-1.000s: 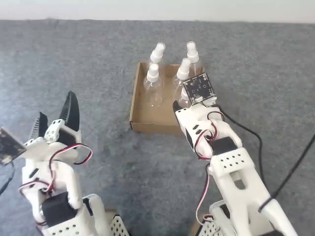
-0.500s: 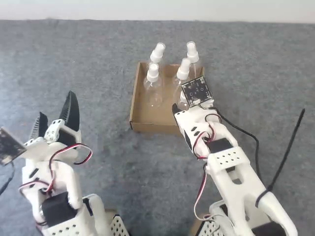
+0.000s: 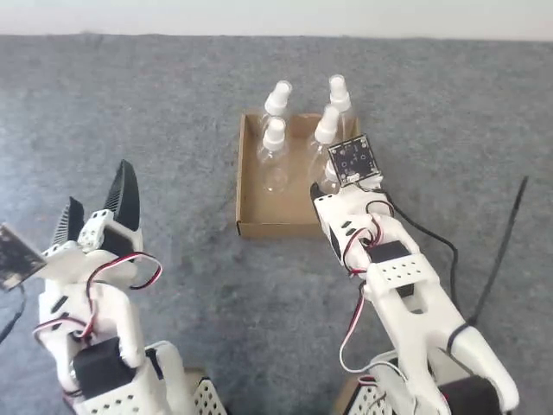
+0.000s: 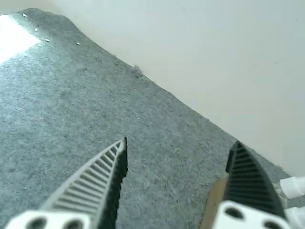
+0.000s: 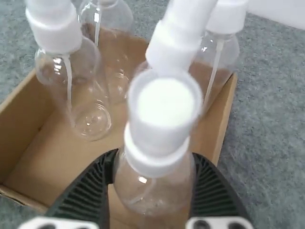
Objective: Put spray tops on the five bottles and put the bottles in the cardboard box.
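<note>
The cardboard box [image 3: 245,186] lies on the grey carpet, with several clear bottles standing in it, each with a white spray top [image 3: 275,132]. In the right wrist view my right gripper [image 5: 155,161] is shut on the nearest bottle [image 5: 155,183], gripping its body below the white top [image 5: 164,107]. That bottle is over the box's near right part [image 5: 57,152]. In the high view the wrist board [image 3: 355,160] covers this gripper. At the near left my left gripper [image 3: 97,206] stands open and empty [image 4: 174,183], well apart from the box.
Grey carpet surrounds the box on all sides, with wide free room to its left. A pale wall [image 4: 214,52] borders the far edge. Black cables [image 3: 501,251] trail at the right of the right arm.
The box and its bottles have slid a little to the right, along with my right gripper holding the bottle. The left arm has kept still.
</note>
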